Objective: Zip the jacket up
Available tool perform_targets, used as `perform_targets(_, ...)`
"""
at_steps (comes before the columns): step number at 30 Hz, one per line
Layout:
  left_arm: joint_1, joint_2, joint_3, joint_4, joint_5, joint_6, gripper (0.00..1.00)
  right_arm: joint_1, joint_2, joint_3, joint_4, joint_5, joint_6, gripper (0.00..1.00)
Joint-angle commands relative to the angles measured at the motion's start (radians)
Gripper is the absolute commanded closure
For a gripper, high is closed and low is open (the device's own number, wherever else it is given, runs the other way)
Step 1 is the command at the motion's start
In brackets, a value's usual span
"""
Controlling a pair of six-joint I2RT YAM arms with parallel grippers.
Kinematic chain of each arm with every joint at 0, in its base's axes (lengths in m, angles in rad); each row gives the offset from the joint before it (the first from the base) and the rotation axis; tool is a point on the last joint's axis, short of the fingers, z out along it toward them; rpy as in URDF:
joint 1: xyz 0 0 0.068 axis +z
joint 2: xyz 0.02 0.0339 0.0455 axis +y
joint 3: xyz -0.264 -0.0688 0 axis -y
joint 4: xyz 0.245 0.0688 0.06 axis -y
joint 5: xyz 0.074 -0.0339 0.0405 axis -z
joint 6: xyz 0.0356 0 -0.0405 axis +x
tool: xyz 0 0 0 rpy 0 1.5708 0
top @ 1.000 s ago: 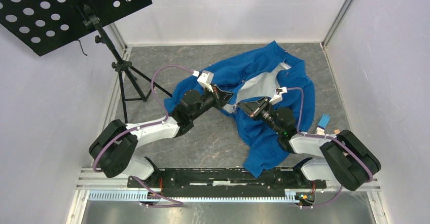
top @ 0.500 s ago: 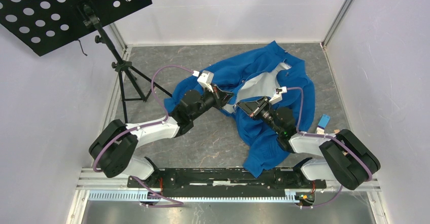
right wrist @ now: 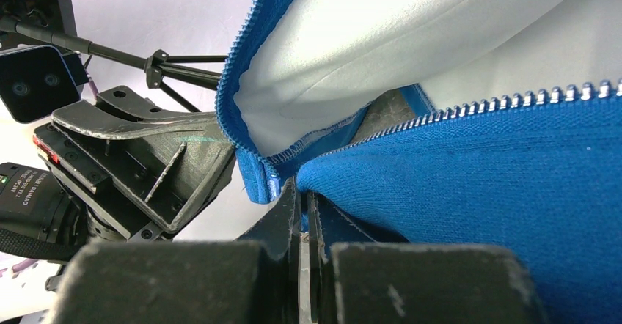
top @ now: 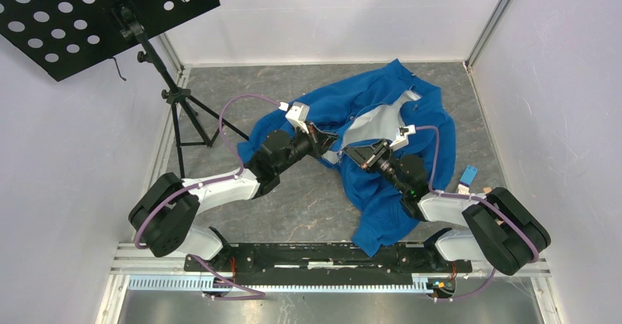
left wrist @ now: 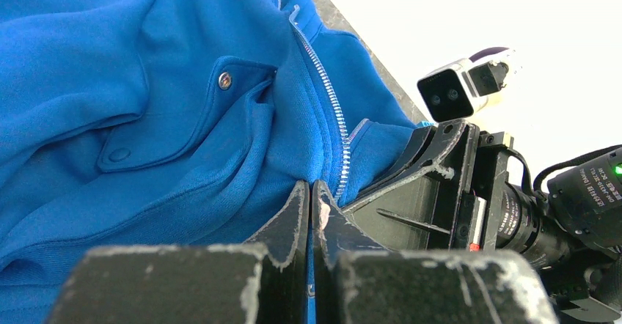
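Though left gripper (left wrist: 309, 214) and right gripper (right wrist: 302, 214) each pinch jacket (top: 411, 119) front edge, jaws near-closed, zipper (left wrist: 326, 97) halves apart, lining (top: 374, 126) bare. Nothing zipped yet, whole run left.

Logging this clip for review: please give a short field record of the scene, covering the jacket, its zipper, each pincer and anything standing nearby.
jacket: blue, crumpled on the table, front open, pale lining showing
zipper: undone, the two rows of teeth apart
left pincer: shut on the jacket's front edge beside the zipper
right pincer: shut on the other front edge
pincers: tips close together, facing each other
other: music stand at far left
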Motion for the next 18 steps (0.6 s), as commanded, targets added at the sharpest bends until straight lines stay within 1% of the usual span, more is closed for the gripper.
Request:
perform_targets(1, -0.007, -0.005, 0.025, 0.062, 0.011, -0.009, 0.98, 0.004, -0.019, 0.046, 0.067, 0.027, -0.005, 1.0)
perform_targets(11, -0.007, -0.006, 0.018, 0.074, 0.018, -0.01, 0.98, 0.004, -0.016, 0.063, 0.051, 0.046, 0.007, 1.0)
perform_targets(18, -0.009, -0.005, 0.007, 0.093, 0.017, -0.011, 0.98, 0.003, -0.01, 0.076, 0.037, 0.071, 0.064, 1.0)
